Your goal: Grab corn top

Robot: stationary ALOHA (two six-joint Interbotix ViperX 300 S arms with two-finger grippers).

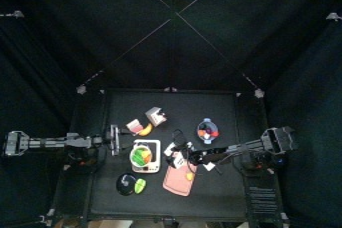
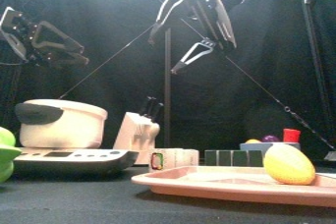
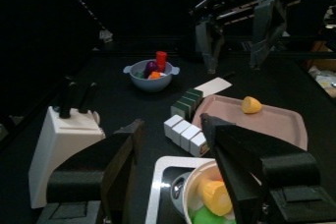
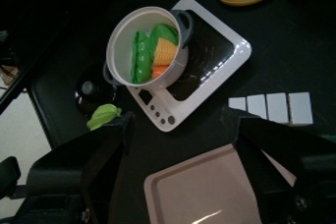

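Note:
A metal pot (image 4: 155, 43) stands on a white induction cooker. In it lie green pieces and a yellow-orange piece, seemingly the corn (image 4: 164, 55). The pot also shows in the left wrist view (image 3: 210, 194) and the top view (image 1: 144, 155). My right gripper (image 4: 184, 184) hangs open and empty above the table, between the pot and the pink tray (image 4: 197, 194); in the top view it (image 1: 181, 153) is just right of the pot. My left gripper (image 3: 184, 179) is open and empty, left of the pot (image 1: 102, 153).
A yellow lemon (image 2: 289, 164) lies on the pink tray (image 2: 210, 181). A white knife block (image 3: 66, 140), small spice boxes (image 3: 184, 130) and a grey bowl of fruit (image 3: 155, 74) stand behind. A green thing (image 4: 102, 117) lies beside the cooker.

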